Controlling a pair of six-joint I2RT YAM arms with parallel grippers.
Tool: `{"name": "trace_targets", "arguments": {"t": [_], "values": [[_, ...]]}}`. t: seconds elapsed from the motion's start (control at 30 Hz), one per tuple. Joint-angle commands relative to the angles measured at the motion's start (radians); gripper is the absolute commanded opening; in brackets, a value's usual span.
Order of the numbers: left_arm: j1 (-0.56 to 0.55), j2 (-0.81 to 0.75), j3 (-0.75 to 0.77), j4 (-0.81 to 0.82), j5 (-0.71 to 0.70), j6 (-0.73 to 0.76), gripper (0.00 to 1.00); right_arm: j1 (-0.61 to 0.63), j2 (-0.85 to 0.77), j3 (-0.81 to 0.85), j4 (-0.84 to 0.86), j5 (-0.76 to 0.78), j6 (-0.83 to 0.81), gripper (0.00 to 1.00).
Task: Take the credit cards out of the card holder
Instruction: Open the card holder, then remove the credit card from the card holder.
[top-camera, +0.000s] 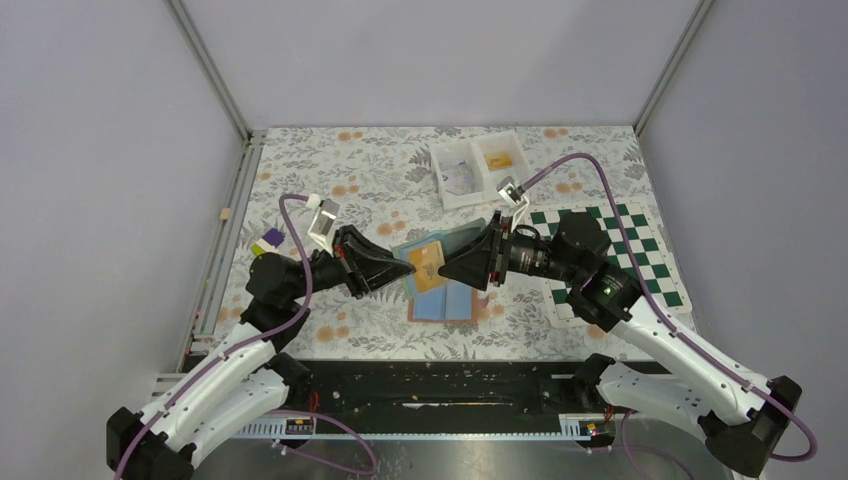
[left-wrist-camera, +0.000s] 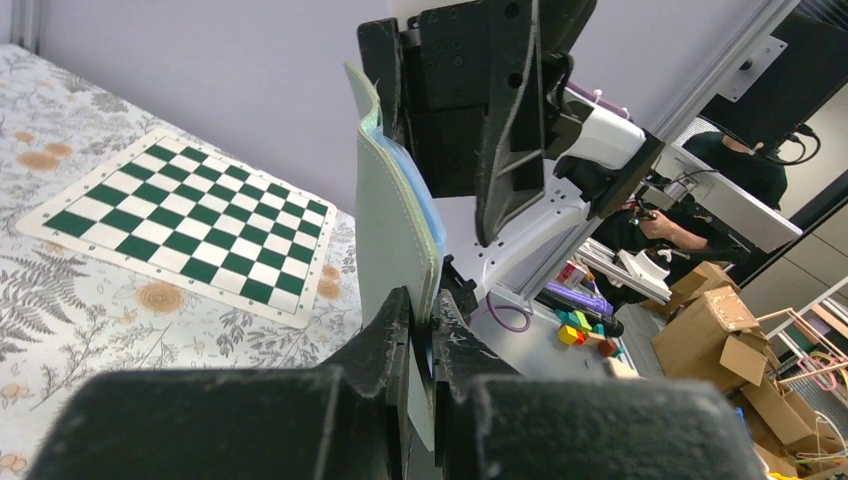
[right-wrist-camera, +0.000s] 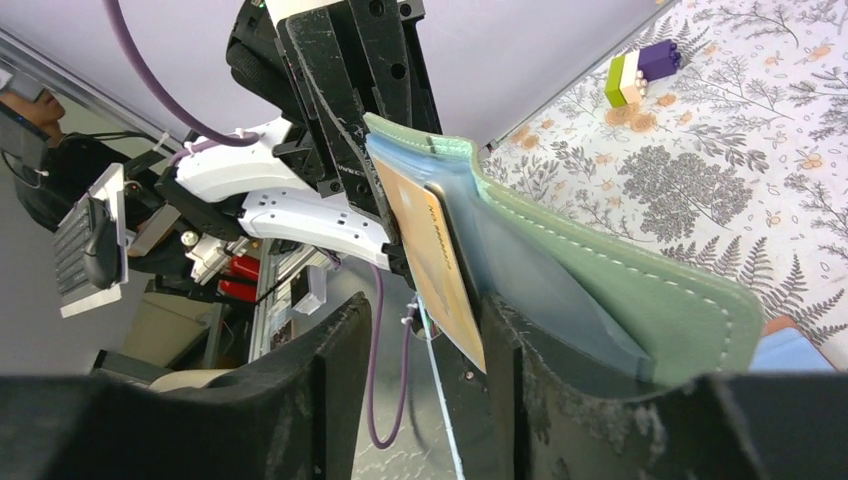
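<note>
Fingers (left-wrist-camera: 395, 325) of the left gripper (left-wrist-camera: 428, 318) are pressed together on the lower edge of the holder (left-wrist-camera: 395, 220), which is held upright over the table's middle. Fingers (right-wrist-camera: 340, 345) of the right gripper (right-wrist-camera: 422, 312) are spread, one at each side of the card (right-wrist-camera: 430, 255) projecting from a blue pocket. The card is judged light, stiff and slick, and best pinched flat on its exposed end. The holder is judged soft and likely to flex. Counted: two holders, more than one card visible, one tray (top-camera: 474, 160) far, one mat (top-camera: 650, 245) right, three blocks (top-camera: 268, 240) left.
</note>
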Motion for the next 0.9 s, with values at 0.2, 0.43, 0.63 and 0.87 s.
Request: {"name": "trace_targets", "arguments": {"t": [0.2, 0.43, 0.63, 0.87], "values": [[-0.005, -0.003, 0.006, 0.104, 0.07, -0.013, 0.0, -0.005, 0.053, -0.015, 0.198, -0.109, 0.105, 0.24], [-0.001, 0.005, 0.032, 0.005, 0.066, 0.049, 0.0, -0.009, 0.066, -0.017, 0.268, -0.162, 0.142, 0.08], [0.031, -0.018, 0.054, -0.087, 0.038, 0.066, 0.0, -0.058, 0.018, -0.057, 0.266, -0.17, 0.134, 0.0], [0.038, -0.009, 0.069, -0.151, 0.051, 0.066, 0.0, -0.096, -0.001, -0.079, 0.272, -0.218, 0.127, 0.0]]}}
